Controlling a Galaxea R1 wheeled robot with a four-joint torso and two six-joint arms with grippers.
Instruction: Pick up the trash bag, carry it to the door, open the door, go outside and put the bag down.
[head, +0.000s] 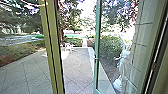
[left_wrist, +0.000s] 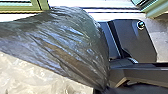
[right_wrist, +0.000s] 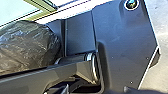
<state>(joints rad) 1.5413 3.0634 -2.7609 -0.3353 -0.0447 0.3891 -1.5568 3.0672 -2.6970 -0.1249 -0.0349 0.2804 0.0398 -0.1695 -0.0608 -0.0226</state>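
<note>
1. The door (head: 96, 37) stands open, and paving (head: 76, 67) lies beyond it.
2. The bag (left_wrist: 70, 37) is near the door, beside the robot's base (right_wrist: 120, 37).
3. Its folds come together at the left gripper (left_wrist: 105, 89), which seems to be grasping it; this part is dark.
4. About the right gripper, I cannot tell its state.
5. Bushes (head: 108, 46) grow beyond the door.

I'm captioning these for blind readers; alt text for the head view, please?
An open glass door leads onto a paved yard, with bushes and trees beyond. A pale shape, possibly a person, shows in the door's glass at right; a green post stands at left.
</note>
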